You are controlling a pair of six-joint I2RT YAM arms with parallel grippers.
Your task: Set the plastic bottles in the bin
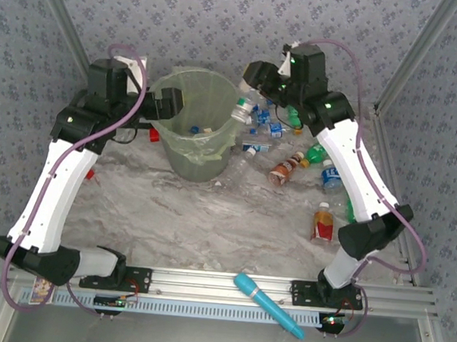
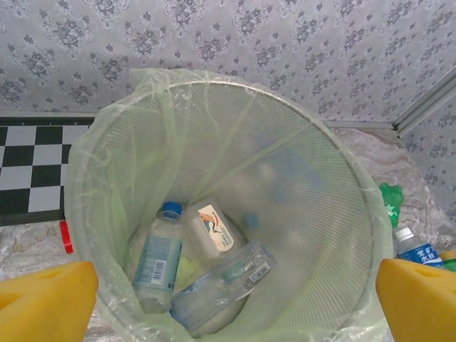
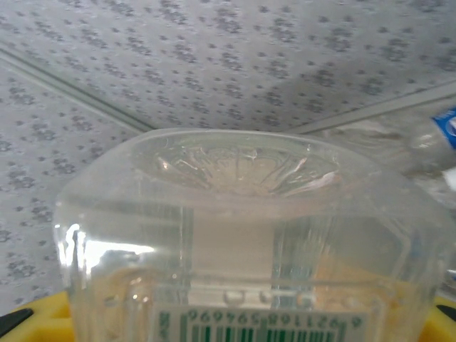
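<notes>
Right gripper (image 1: 257, 74) is half-closed on a clear square-sided bottle (image 3: 242, 235), seen base-on, long axis across the fingers. The bin (image 1: 197, 160) sits near, at 8 o'clock. Left gripper (image 1: 170, 102) gapes empty at its 9 o'clock rim.

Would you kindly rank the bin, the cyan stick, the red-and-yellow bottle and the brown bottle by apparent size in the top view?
1. bin, clearly largest.
2. cyan stick.
3. red-and-yellow bottle and brown bottle look about alike, so I leave them unranked.
</notes>
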